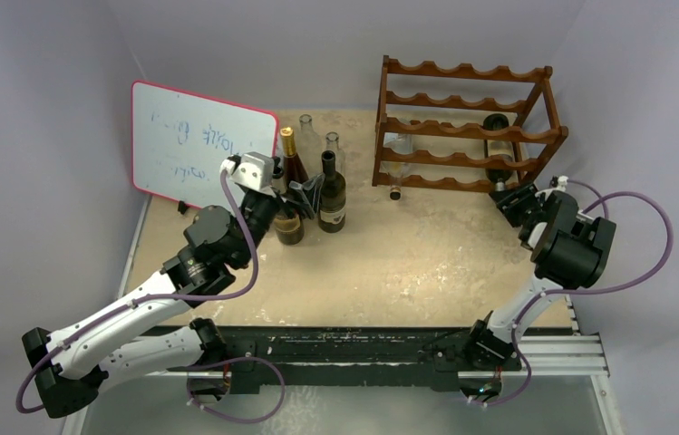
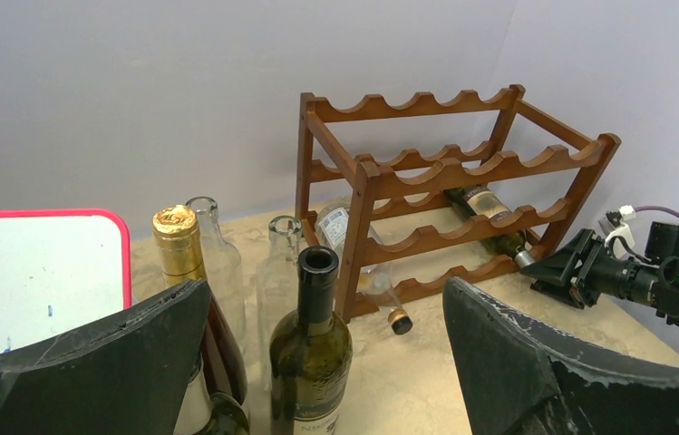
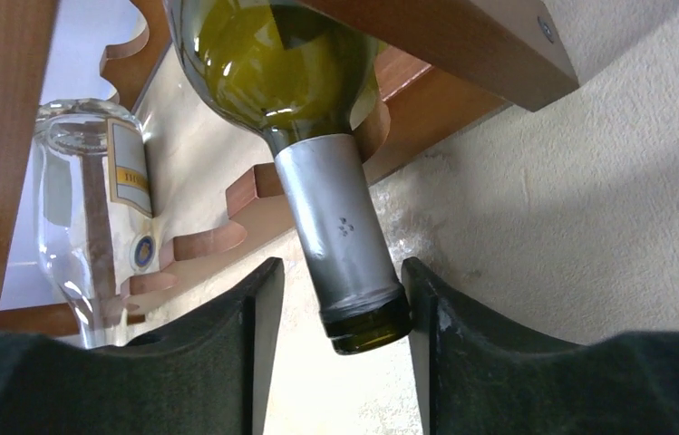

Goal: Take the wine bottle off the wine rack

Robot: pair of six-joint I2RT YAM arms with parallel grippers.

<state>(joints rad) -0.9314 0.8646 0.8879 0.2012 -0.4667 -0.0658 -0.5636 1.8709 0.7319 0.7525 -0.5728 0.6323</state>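
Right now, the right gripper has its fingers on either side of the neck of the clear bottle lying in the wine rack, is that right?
Not quite. The right gripper straddles the neck of the green wine bottle, the one with silver foil; the clear bottle lies further along the wine rack. The right wrist view shows it.

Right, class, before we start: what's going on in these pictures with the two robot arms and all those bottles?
The right gripper is at the reddish-brown wooden wine rack, with its fingers on either side of the silver-foiled neck of a green glass wine bottle lying in the rack. A gap shows on one side, so the bottle is not clamped yet. The left gripper hangs wide open by a cluster of upright bottles near the red-edged whiteboard, holding nothing.
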